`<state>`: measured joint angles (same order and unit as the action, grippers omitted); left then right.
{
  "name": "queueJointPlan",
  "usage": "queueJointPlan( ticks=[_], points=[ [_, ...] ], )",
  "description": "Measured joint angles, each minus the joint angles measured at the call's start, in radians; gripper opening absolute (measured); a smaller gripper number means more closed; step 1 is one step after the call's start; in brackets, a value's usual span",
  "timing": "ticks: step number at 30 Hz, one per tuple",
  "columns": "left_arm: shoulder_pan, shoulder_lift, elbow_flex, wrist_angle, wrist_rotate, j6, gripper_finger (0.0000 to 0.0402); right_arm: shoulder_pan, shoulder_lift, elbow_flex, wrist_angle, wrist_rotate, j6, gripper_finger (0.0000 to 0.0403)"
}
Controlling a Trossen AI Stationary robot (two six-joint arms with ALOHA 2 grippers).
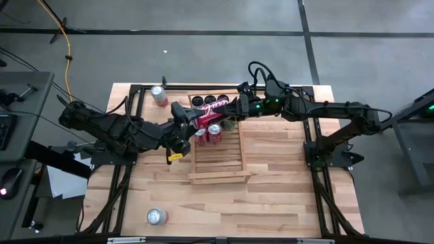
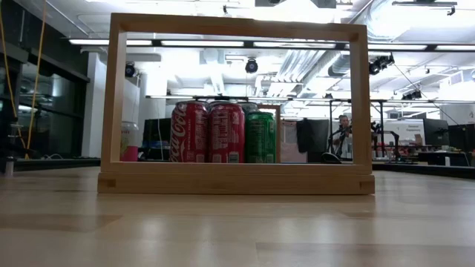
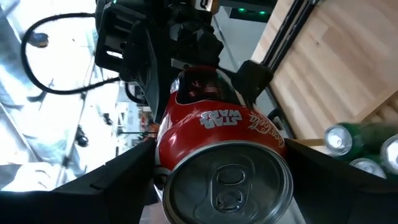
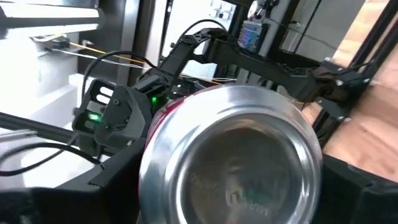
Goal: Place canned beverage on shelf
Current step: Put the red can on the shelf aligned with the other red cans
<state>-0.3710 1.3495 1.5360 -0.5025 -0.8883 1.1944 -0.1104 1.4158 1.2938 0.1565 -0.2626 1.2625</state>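
Here both grippers meet over the far end of the shelf, a slatted wooden rack lying on the worktop. Between them a red can lies on its side in the air, above the rack's far end. The left gripper has its fingers on either side of the can's top end (the pull-tab lid fills the left wrist view), and they look clamped on the can. The right gripper reaches in from the other side; in its wrist view the can's bare metal base sits between its dark fingers, which flank the can closely, but whether they press on it or stand just clear I cannot tell. On the rack stand at least six upright cans: in the low view, two red cans and a green can side by side, framed by the rack's end bar. Two more red cans stand off the rack, one near the worktop's far left corner, one near its near edge. Inside the rack's far end stand three dark-topped cans in a row.
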Motion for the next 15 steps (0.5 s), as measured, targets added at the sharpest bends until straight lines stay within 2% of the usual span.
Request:
queueJointPlan(
  ticks=[7,15],
  points=[
    [0.001,-0.003,-0.002,-0.039,-0.019,-0.274,0.0327,-0.031,-0.014,0.000,-0.014,-0.033,-0.154,0.0310],
    [0.001,-0.034,-0.001,-0.131,-0.041,-0.497,0.0329,-0.089,-0.067,-0.001,-0.080,-0.090,-0.244,0.0310]
  ],
)
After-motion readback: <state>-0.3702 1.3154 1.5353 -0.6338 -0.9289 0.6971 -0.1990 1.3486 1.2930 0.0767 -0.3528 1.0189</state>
